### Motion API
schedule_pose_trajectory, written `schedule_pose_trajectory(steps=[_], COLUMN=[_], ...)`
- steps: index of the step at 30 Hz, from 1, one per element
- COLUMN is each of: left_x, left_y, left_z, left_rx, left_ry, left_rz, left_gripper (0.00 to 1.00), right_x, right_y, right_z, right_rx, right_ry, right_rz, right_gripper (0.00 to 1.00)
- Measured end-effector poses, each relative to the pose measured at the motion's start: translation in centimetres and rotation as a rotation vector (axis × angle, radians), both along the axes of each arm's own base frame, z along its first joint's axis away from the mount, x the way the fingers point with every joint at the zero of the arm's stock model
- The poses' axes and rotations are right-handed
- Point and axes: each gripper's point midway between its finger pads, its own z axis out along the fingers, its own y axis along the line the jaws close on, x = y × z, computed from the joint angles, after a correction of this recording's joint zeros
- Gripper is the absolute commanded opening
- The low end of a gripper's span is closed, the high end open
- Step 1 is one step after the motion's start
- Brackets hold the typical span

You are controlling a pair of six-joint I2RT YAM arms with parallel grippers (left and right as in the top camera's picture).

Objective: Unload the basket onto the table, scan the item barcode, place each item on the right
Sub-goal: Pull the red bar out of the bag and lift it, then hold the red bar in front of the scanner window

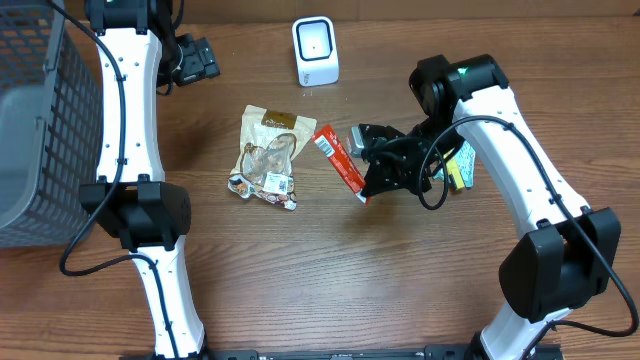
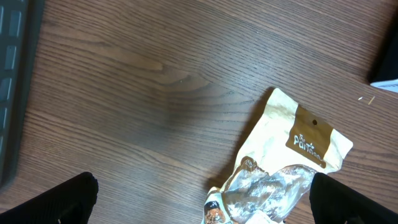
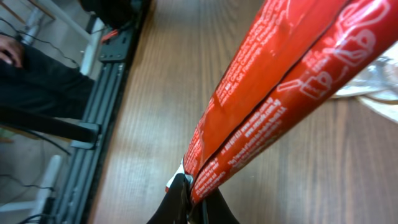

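Red glossy film, one long narrow packet point(image 3: 280, 81): your right gripper point(image 3: 188, 200) is clamping fully down on its near end, the jaws pinching the sealed edge, and you are carrying it well above the wood table point(image 1: 330, 270). From that pinch the packet is running out diagonally, its long axis slanting away from the robot's base and toward the left arm's side, the free end leading. The white scanner point(image 1: 315, 50) is standing at the far edge, beyond that free end and well apart from it, so the packet is already pointing roughly its way. The barcode is facing up, not toward the scanner's window. A cream snack pouch point(image 1: 268, 150) is lying just beside the packet, toward the left arm. Your left gripper point(image 1: 195, 58) is hanging wide open with nothing in it, near the scanner's other side, next to the grey basket point(image 1: 40, 130). The right arm is the one bearing the item, so the approach is falling to it.
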Motion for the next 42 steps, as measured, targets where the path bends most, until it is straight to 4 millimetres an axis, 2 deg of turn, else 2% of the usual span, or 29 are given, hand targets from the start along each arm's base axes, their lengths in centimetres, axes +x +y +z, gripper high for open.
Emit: schedule_pose_trajectory(steps=[4, 6, 9, 11, 14, 19, 21, 27, 32, 36, 42], left_x=[0.0, 0.0, 0.0, 0.0, 0.0, 0.0, 0.1, 0.1, 0.1, 0.0, 0.1], left_y=[0.0, 0.0, 0.0, 0.0, 0.0, 0.0, 0.0, 0.0, 0.0, 0.0, 0.0], left_z=[0.0, 0.0, 0.0, 0.0, 0.0, 0.0, 0.0, 0.0, 0.0, 0.0, 0.0], left_rx=[0.000, 0.000, 0.000, 0.000, 0.000, 0.000, 0.000, 0.000, 0.000, 0.000, 0.000], left_ry=[0.000, 0.000, 0.000, -0.001, -0.001, -0.002, -0.002, -0.002, -0.002, -0.002, -0.002], left_rz=[0.000, 0.000, 0.000, 0.000, 0.000, 0.000, 0.000, 0.000, 0.000, 0.000, 0.000], left_gripper=[1.00, 1.00, 1.00, 1.00, 1.00, 1.00, 1.00, 1.00, 1.00, 1.00, 1.00], right_x=[2.5, 4.6, 9.0, 11.9, 14.8, 17.4, 18.6, 24.5, 26.7, 28.7, 32.2], right_y=[0.6, 0.8, 1.0, 0.6, -0.4, -2.5, -3.0, -4.0, -4.8, -4.7, -3.9], right_z=[-0.5, -0.9, -1.2, -1.2, -1.3, -1.4, -0.3, 6.5, 8.6, 7.8, 2.7], right_rx=[0.004, -0.016, -0.064, -0.107, -0.170, -0.292, -0.309, -0.223, -0.217, -0.244, -0.364], right_ry=[-0.084, -0.134, -0.198, -0.222, -0.249, -0.325, -0.384, -0.692, -0.857, -0.947, -1.073], right_rz=[-0.047, -0.114, -0.300, -0.455, -0.641, -0.837, -0.898, -1.069, -1.089, -1.054, -0.949], right_gripper=[0.04, 0.04, 0.04, 0.04, 0.03, 0.03, 0.03, 0.03, 0.03, 0.07, 0.10])
